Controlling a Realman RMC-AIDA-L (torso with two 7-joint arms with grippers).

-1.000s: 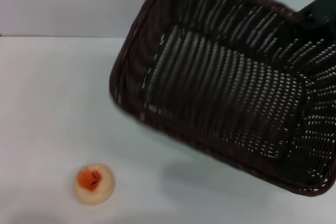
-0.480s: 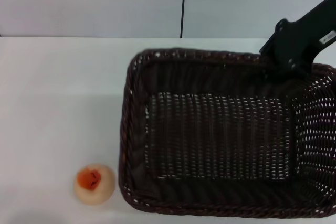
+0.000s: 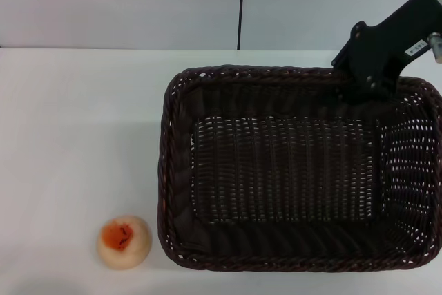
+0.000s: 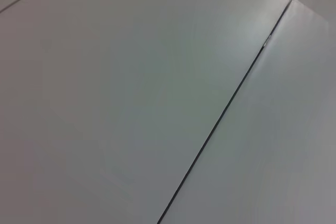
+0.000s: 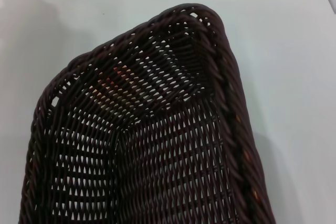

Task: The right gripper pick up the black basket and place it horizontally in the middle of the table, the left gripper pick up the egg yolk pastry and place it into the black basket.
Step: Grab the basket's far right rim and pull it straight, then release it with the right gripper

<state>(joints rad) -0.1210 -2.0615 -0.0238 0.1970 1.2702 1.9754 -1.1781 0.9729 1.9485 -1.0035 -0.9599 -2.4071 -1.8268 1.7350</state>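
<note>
A: How open is the ground around the black basket [image 3: 297, 170]?

B: On its left the table [image 3: 76, 122] lies bare, apart from the egg yolk pastry [image 3: 123, 241] just off the basket's near-left corner, with a narrow gap between them.

A: And from above?

B: The basket's mouth faces up, nothing inside. The right gripper [image 3: 366, 84] sits at its far rim toward the right corner, blocking that spot. The woven walls [image 5: 220, 108] hem in the interior on every side.
</note>
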